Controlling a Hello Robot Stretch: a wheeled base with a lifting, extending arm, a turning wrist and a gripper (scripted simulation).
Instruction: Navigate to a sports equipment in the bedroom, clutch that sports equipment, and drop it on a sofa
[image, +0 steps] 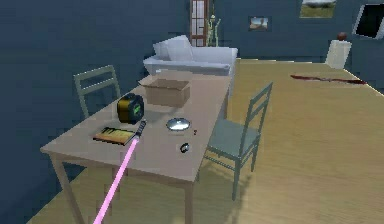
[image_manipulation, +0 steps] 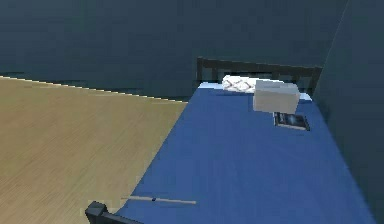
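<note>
Forward view: a tabletop (image: 155, 160) carries a box (image: 165, 92); a white sofa (image: 190, 58) stands at upper centre.

Arm side view: a thin grey rod (image_manipulation: 158, 201) lies at the bottom centre, on a blue bed (image_manipulation: 250, 150). It may be the sports equipment. This looks like the approach step. Next, line up beside the rod. I cannot tell the claw's state.

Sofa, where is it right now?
The sofa is in the forward view, near the top middle. It sits just past the far end of the table, behind the box.
</note>
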